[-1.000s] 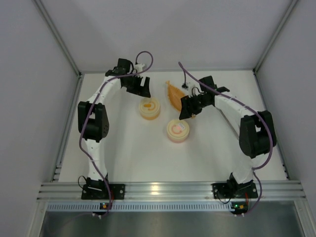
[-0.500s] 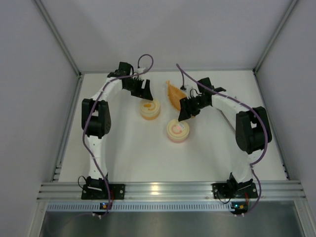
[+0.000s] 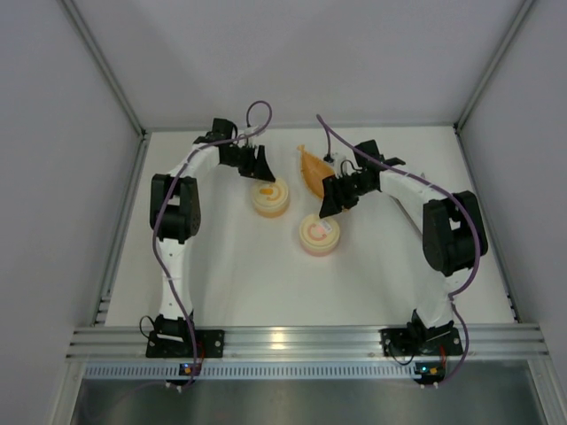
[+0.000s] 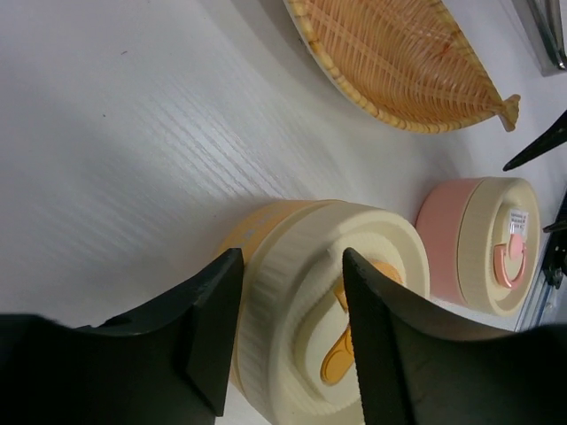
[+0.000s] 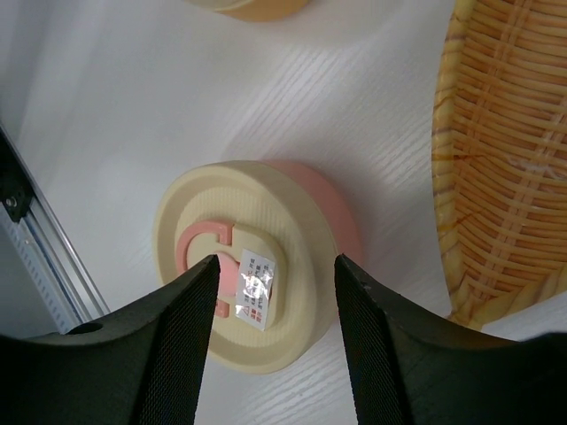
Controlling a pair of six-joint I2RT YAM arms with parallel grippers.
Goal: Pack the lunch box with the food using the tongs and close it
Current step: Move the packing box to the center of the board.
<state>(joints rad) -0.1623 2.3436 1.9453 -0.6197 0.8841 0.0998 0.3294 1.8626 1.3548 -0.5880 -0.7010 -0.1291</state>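
Two round lidded lunch box containers stand mid-table: a yellow-orange one with a cream lid, and a pink one with a cream lid. My left gripper is open, half-narrowed. One finger stands beside the yellow box's lid wall, the other over the orange handle; contact is unclear. My right gripper hovers open over the pink box, holding nothing. A sliver of the silver tongs shows beyond the dish. The food is out of view.
An empty orange woven boat-shaped dish lies just behind the two boxes, between the grippers. White walls enclose the table on three sides, and a metal rail runs along the near edge.
My left gripper has slid right and down onto the yellow box and its jaws have narrowed. The right gripper has barely moved.
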